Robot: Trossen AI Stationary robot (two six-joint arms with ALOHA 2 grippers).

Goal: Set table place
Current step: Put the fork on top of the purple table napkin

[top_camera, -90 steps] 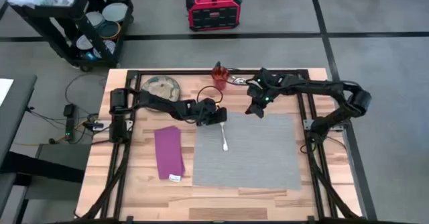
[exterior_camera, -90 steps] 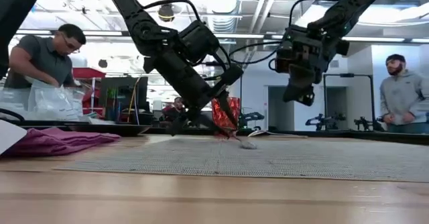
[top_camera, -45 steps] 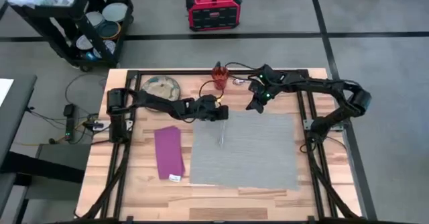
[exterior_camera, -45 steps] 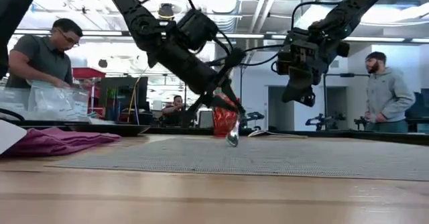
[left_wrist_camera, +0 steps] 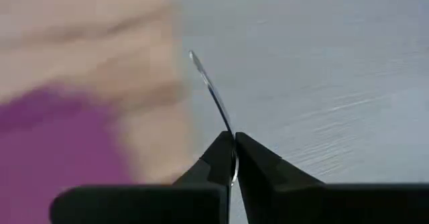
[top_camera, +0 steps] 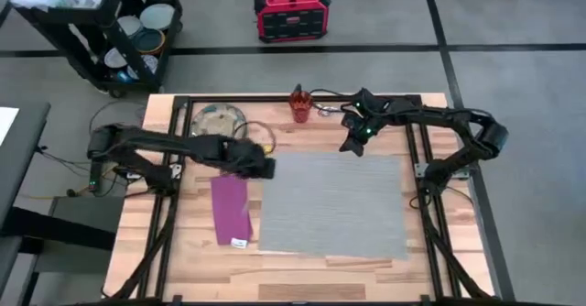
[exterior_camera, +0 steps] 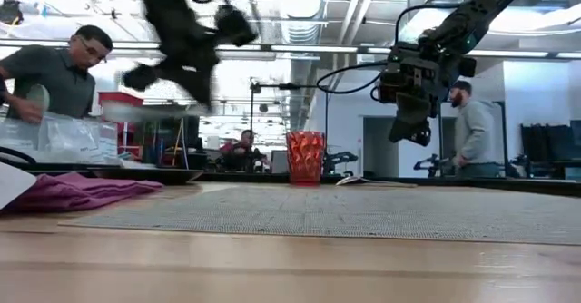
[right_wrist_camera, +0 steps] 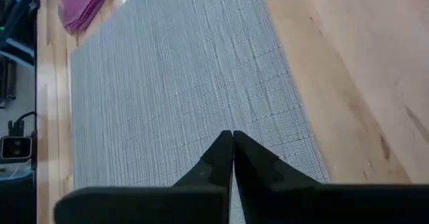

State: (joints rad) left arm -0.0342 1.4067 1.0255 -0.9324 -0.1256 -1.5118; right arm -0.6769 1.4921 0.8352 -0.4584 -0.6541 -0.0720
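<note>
Landmark: large grey rectangular woven mat, lying flat on the light butcher-block wooden surface.
Left end effector: hanging just off the mat's left edge, toward its far corner; fingers pressed together on a thin steel utensil, pinching it by one end while its free end is sticking out over the line where mat meets bare wood. Whether it is the spoon or another piece, I cannot tell.
Right end effector: waiting in the air above the mat's far edge, fingers pressed together and carrying nothing.
Magenta cloth napkin: lying folded on the surface just beside the mat's left edge.
Round speckled grey-green plate: sitting beyond the mat's far-left corner, well apart from it, not yet placed.
Small orange-red cup: standing upright beyond the mat's far edge.
Risk, slip: the pinch is sitting at the very end of a smooth, narrow handle, so the utensil is likely to swivel or drop during travel.
Risk, placement: a release here could leave the utensil straddling the mat's edge or landing askew on the napkin.
Risk, snag: once lowered, the free end could catch the weave and drag the mat out of square.
Risk, collision: both arms are working near the mat's far edge, with the cup close enough to be tipped.
</note>
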